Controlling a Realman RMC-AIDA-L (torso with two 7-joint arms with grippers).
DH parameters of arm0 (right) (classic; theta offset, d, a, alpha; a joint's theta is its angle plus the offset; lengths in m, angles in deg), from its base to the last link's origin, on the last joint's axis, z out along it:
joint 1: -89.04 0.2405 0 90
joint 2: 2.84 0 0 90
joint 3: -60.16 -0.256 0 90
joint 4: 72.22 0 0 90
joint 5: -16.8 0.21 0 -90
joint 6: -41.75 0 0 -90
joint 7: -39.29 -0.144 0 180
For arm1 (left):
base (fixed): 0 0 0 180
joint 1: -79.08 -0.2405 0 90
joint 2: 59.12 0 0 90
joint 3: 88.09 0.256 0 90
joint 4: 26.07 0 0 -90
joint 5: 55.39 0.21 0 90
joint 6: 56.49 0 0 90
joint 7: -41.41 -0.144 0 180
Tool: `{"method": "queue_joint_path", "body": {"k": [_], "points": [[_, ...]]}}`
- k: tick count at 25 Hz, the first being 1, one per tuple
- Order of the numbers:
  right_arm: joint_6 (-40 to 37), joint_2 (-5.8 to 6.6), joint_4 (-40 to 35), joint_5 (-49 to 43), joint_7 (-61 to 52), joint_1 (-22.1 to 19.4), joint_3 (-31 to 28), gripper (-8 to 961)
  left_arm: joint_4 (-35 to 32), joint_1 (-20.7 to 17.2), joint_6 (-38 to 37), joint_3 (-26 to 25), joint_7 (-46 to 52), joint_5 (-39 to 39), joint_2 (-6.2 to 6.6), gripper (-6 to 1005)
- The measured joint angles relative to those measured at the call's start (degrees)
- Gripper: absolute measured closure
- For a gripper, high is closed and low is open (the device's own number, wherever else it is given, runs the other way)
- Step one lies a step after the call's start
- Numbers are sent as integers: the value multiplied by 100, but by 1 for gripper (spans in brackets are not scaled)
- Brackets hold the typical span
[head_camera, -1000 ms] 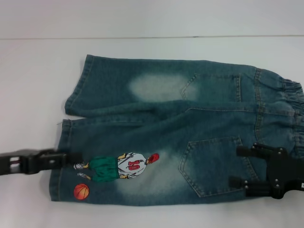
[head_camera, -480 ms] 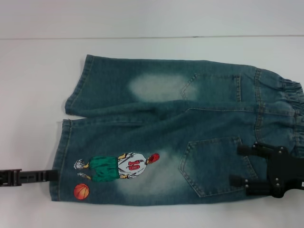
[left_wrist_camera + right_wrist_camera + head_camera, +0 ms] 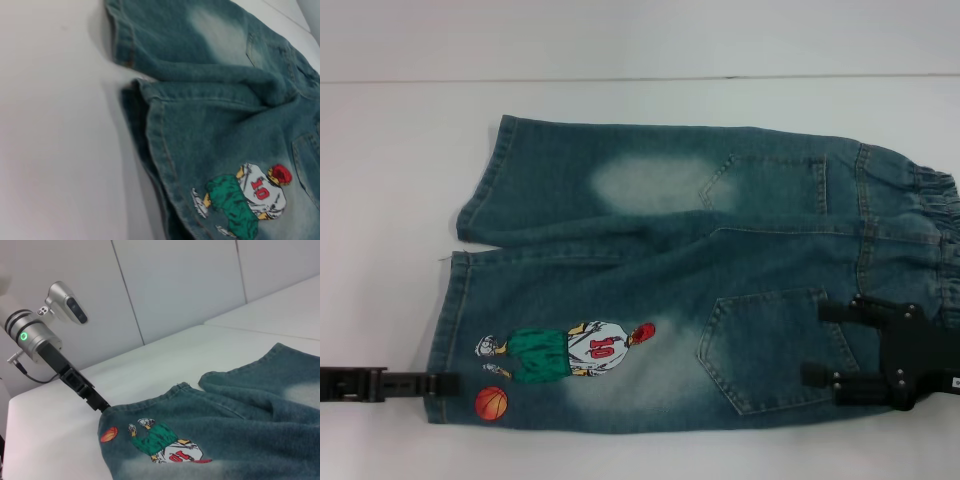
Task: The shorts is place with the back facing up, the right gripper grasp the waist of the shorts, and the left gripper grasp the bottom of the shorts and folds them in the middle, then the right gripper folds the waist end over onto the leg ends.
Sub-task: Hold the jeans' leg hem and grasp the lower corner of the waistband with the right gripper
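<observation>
The denim shorts (image 3: 660, 260) lie flat with the back pockets up. The ruffled waist (image 3: 935, 215) is at the right and the two leg hems (image 3: 448, 320) at the left. A cartoon player print (image 3: 570, 352) and an orange ball (image 3: 491, 403) mark the near leg. My left gripper (image 3: 448, 383) lies low on the table, its tip at the near leg's hem beside the ball. From the right wrist its tip (image 3: 101, 406) touches the hem's edge. My right gripper (image 3: 814, 345) hovers open over the near back pocket (image 3: 765, 345), just inside the waist.
The white table (image 3: 390, 200) runs well beyond the shorts on the left and far sides. Its far edge meets a pale panelled wall (image 3: 620, 40). The left arm's silver wrist with its green ring (image 3: 30, 335) slopes down toward the hem.
My left gripper came down toward the hem of the printed leg. It then came lower, to the hem by the orange ball. My right gripper stayed almost still.
</observation>
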Motion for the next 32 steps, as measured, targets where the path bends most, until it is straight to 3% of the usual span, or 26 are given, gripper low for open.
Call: {"method": "queue_joint_path", "body": {"k": [6, 25, 30, 32], "points": [[84, -5, 9, -5, 0, 5, 19, 9, 99, 63, 155, 310, -1, 8, -57, 137], [184, -5, 18, 1, -10, 15, 1, 10, 70, 141, 184, 326, -149, -98, -177, 207], [185, -5, 18, 0, -20, 16, -1, 10, 80, 184, 160, 344, -150, -68, -179, 356], [184, -5, 17, 0, -22, 24, -1, 10, 70, 185, 122, 339, -147, -95, -169, 519]]}}
